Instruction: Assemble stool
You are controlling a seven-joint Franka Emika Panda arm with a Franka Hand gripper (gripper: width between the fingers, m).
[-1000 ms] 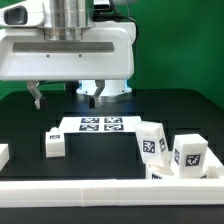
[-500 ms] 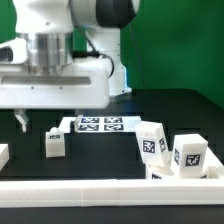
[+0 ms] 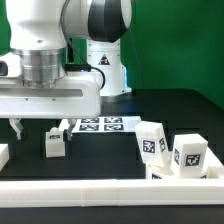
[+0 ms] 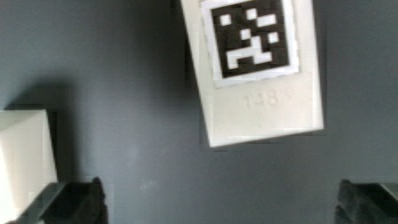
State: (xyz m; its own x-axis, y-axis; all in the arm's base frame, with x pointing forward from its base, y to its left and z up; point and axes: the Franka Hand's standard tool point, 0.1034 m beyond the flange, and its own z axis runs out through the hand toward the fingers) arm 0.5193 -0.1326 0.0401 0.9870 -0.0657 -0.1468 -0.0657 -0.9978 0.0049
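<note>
Hovering wide open and holding nothing at the exterior view's left, the end effector (image 3: pixel 40 129) is hanging just above a small stool leg (image 3: pixel 54 143) lying on the black surface (image 3: pixel 105 152). A second leg (image 3: pixel 152 142) and a third leg (image 3: pixel 190 155) are standing at the exterior view's near right.

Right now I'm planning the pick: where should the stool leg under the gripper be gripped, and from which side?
Grip the stool leg across its two long side faces, mid-length, descending from above. It lies flat, tag up; those sides are flat, parallel, narrower than the open fingers. It sits slightly skewed; a small wrist turn may help.
</note>
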